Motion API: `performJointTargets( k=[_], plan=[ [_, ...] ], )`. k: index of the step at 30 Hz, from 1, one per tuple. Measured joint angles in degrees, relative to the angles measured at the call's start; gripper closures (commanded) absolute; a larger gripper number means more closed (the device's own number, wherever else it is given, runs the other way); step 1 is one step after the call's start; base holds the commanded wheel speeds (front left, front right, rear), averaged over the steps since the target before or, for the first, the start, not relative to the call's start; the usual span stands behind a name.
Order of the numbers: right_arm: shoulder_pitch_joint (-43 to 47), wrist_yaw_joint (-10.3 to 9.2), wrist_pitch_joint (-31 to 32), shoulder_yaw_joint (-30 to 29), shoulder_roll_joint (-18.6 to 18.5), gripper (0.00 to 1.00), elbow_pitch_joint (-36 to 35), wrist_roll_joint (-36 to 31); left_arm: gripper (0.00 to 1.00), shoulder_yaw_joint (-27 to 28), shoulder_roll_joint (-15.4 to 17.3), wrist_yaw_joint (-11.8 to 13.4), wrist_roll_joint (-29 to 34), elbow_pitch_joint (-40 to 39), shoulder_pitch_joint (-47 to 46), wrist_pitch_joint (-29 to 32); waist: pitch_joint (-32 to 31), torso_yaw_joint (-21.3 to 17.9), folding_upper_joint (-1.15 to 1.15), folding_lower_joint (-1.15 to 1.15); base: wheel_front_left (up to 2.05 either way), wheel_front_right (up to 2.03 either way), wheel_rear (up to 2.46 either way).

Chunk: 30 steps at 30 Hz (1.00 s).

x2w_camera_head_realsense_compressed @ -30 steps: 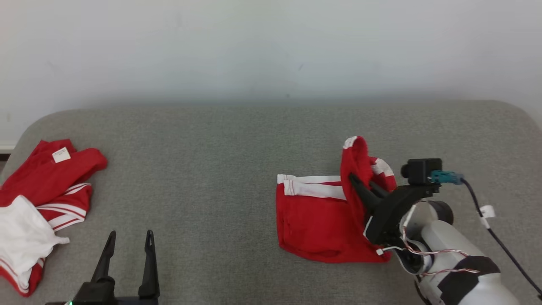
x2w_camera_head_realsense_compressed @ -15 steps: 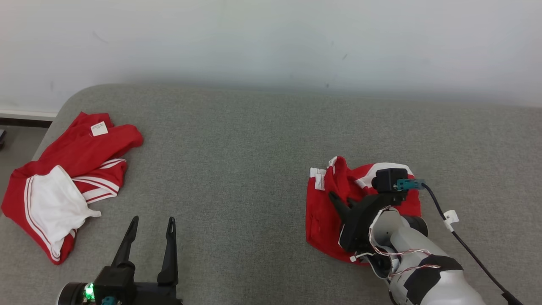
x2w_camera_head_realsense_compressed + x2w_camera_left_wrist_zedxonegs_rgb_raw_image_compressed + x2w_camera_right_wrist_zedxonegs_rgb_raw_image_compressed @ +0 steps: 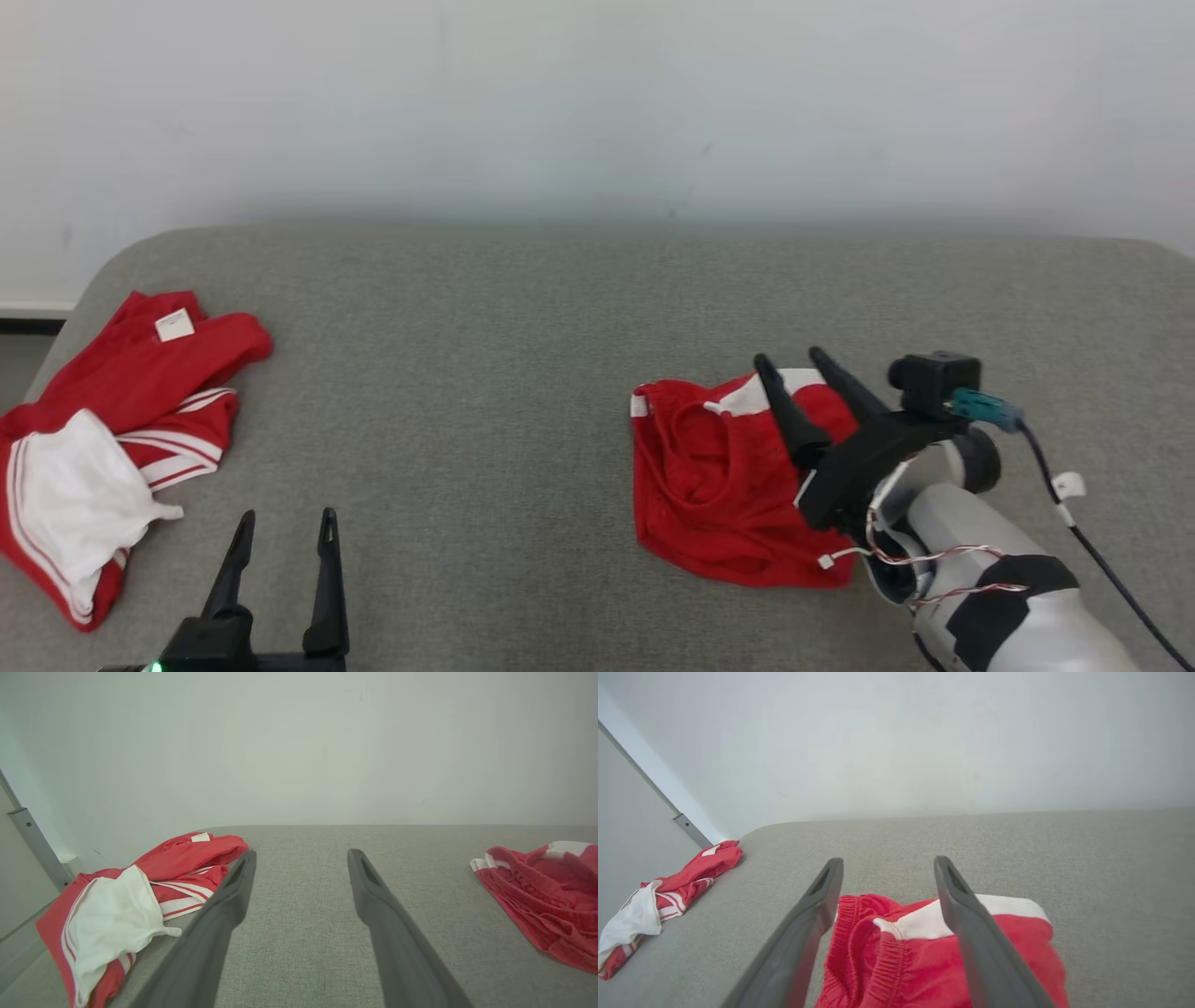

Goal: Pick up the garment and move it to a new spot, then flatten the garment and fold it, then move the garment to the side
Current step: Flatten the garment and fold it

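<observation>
A crumpled red-and-white garment (image 3: 112, 439) lies far left on the grey fabric-covered table (image 3: 485, 373), against a pale wall (image 3: 560, 112). The right end effector (image 3: 789, 357) gapes empty above the bunched red shorts (image 3: 709, 485). The left end effector (image 3: 287, 516) is also spread and empty.

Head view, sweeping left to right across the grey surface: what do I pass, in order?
Crumpled red-and-white garment → left gripper → red shorts → right wrist camera → black cable.

The fingers (image 3: 966, 933) stand apart over the red garment (image 3: 896, 970) on the grey surface (image 3: 1064, 858); a second garment (image 3: 668, 896) lies well apart.
</observation>
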Motion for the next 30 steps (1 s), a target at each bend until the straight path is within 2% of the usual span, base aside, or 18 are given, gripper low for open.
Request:
performJointTargets(
  k=[7, 13, 23, 30],
  plan=[
    [3.9, 0.00, -3.8, -5.9, -4.6, 0.00, -6.4, -3.0, 0.00, 1.9, 0.4, 0.4, 0.3, -1.0, 1.5, 0.0, -0.8, -3.4, 0.00, 0.00, 0.00, 0.00, 0.00],
    [11.6, 0.00, -4.1, -17.0, -4.6, 0.00, -16.4, -8.3, 0.00, 3.8, 0.6, 0.9, 0.4, -1.6, 2.6, 0.0, -1.0, -6.0, 0.00, 0.00, 0.00, 0.00, 0.00],
    [26.0, 0.00, -4.1, -30.0, 0.2, 0.00, -30.4, -19.2, 0.00, 5.1, 0.5, 1.4, 0.6, -2.3, 3.7, 0.0, -1.2, -8.1, 0.00, 0.00, 0.00, 0.00, 0.00],
    [32.3, 0.00, -4.1, -34.1, 4.5, 0.00, -34.8, -23.8, 0.00, 4.9, 0.9, 0.8, 1.2, -2.4, 4.4, 0.0, -2.0, -7.6, 0.00, 0.00, 0.00, 0.00, 0.00]
  ],
)
